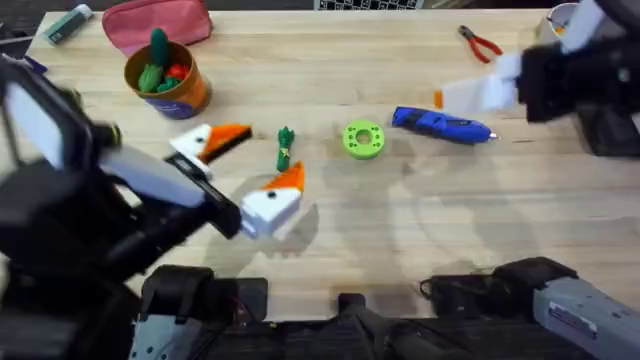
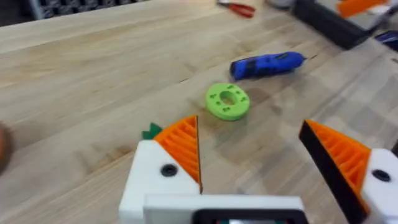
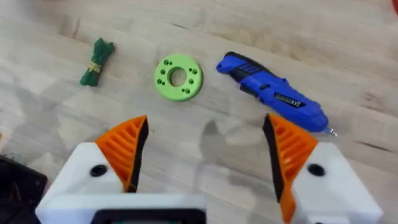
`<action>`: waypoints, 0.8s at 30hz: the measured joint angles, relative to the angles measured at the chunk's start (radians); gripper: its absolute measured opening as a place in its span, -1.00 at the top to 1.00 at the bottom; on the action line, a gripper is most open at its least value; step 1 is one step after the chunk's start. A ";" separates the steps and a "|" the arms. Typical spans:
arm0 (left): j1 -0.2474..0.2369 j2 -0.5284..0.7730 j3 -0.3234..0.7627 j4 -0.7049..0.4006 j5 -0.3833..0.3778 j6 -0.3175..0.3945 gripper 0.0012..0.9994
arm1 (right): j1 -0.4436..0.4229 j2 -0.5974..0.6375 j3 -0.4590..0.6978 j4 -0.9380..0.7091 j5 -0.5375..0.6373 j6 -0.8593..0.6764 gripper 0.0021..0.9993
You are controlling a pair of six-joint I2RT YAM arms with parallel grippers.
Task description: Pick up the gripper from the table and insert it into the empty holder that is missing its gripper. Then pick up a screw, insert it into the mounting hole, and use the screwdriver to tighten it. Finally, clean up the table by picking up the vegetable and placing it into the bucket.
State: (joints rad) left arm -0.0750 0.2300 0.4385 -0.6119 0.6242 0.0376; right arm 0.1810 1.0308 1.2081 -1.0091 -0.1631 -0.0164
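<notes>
Vegetable [image 1: 285, 148]: overhead, you find it lying loose mid-tabletop [image 1: 400, 230], between the left end effector [image 1: 248, 170] and the lime disc [image 1: 363, 139]; bucket [image 1: 167, 80] stands far-left, already holding toys. Blue screwdriver [image 1: 443, 125] lies beside the disc.
Left wrist: fingers spread wide, empty; bundle largely hidden behind a pad.
Right wrist: right end effector [image 3: 202, 152] wide open, empty, above the vegetable [image 3: 96, 62], disc and screwdriver; probably poised to choose.

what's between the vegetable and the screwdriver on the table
The round lime-green disc lies between the vegetable and the screwdriver, touching neither, as seen in the overhead view.
</notes>
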 joint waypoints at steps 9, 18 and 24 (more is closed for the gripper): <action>0.000 0.541 0.371 -0.252 -0.181 0.061 -0.97 | 0.000 -0.181 -0.247 -0.015 0.134 0.130 -0.99; -0.006 0.828 0.433 -0.291 -0.204 0.014 -0.97 | 0.000 -0.197 -0.250 -0.009 0.174 0.155 -0.99; -0.138 1.024 0.575 -0.396 -0.368 -0.077 -0.97 | 0.000 -0.197 -0.250 -0.009 0.178 0.159 -0.99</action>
State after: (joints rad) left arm -0.2130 1.2541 1.0136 -1.0074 0.2565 -0.0396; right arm 0.1810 0.8337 0.9581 -1.0183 0.0147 0.1425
